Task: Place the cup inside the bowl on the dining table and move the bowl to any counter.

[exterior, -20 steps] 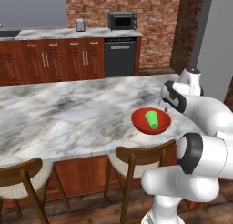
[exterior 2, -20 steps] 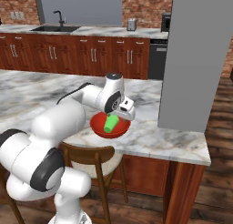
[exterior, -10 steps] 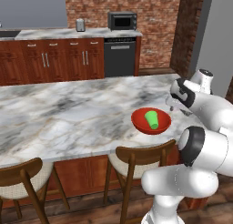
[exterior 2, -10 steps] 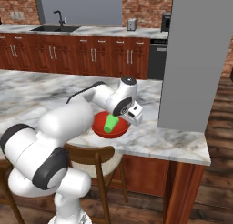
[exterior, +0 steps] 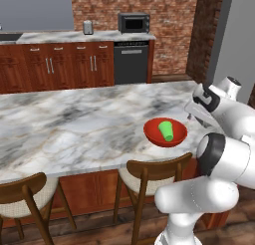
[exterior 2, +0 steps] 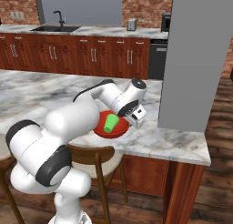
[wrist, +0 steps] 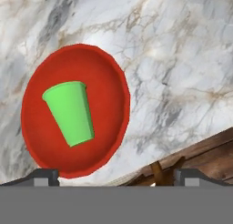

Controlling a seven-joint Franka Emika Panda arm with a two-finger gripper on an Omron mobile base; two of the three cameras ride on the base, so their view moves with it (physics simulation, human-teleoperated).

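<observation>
- Claw spread wide, empty, just right of bowl.
- Cup lay tilted inside bowl, near table edge.

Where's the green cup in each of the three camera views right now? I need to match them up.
Left base view: the cup lies right of centre, inside the bowl, near the dining table's front edge.
Right base view: the cup sits at centre, just left of the arm's wrist.
Hand view: the cup lies left of centre, tipped on its side.
Shared landmark: the red bowl holding it.
</observation>
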